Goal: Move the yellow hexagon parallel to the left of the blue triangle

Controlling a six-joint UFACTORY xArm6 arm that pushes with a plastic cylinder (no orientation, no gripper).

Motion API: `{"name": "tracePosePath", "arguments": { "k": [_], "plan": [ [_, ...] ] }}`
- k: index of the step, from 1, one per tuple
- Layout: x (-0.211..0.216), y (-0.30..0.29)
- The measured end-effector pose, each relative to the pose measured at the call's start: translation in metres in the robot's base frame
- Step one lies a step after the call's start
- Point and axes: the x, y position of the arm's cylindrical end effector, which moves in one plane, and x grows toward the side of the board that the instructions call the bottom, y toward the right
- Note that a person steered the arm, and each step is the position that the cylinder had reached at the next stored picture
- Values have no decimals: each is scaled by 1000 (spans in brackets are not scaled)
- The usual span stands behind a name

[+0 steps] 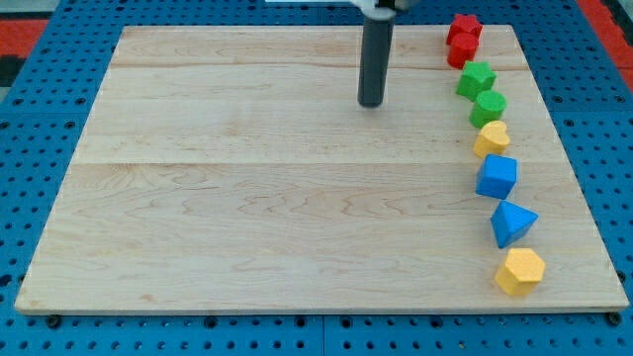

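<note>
The yellow hexagon (519,271) lies near the board's bottom right corner. The blue triangle (512,222) sits just above it, touching or nearly touching. My tip (371,103) stands on the board near the view's top centre, far to the upper left of both blocks and touching none of them.
A column of blocks runs up the right side: a blue cube (497,177), a yellow heart (492,138), a green cylinder-like block (488,107), a green star (476,77), and two red blocks (463,38) at the top. The wooden board (247,198) lies on a blue pegboard.
</note>
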Motion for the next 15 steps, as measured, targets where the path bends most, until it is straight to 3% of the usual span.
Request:
{"name": "tracePosePath", "arguments": {
  "k": [2,3,7,9,10,12,13,14,15],
  "plan": [
    [175,1],
    [241,15],
    [241,55],
    [238,115],
    [231,98],
    [241,131],
    [240,177],
    [238,278],
    [219,272]
  ]
}}
